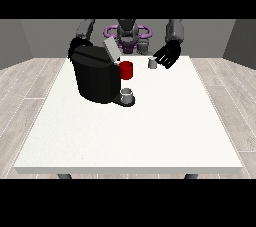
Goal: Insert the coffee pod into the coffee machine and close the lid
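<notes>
The white table [150, 136] fills most of the front view, and the wide stretch of its surface towards the camera lies bare, as does the strip along the view's right edge. All the objects cluster towards the far side of the tabletop.

The black coffee machine [96, 77] stands there, set in from the table's left edge, with its grey lid [111, 50] tilted up and open. A red holder [127, 70] juts from the machine's front, and a small grey cup [127, 94] sits on the machine's base plate below it.

The coffee pod [152, 63], small and pale grey, stands on the table near the far edge, to the right of the machine and apart from it. The hand at the view's right [167, 55] hovers just beside the pod, fingers spread and relaxed, holding nothing (whether a fingertip touches the pod cannot be told).

The hand at the view's left [76, 46] shows only as a dark shape behind the machine's top corner; its fingers cannot be made out.
</notes>
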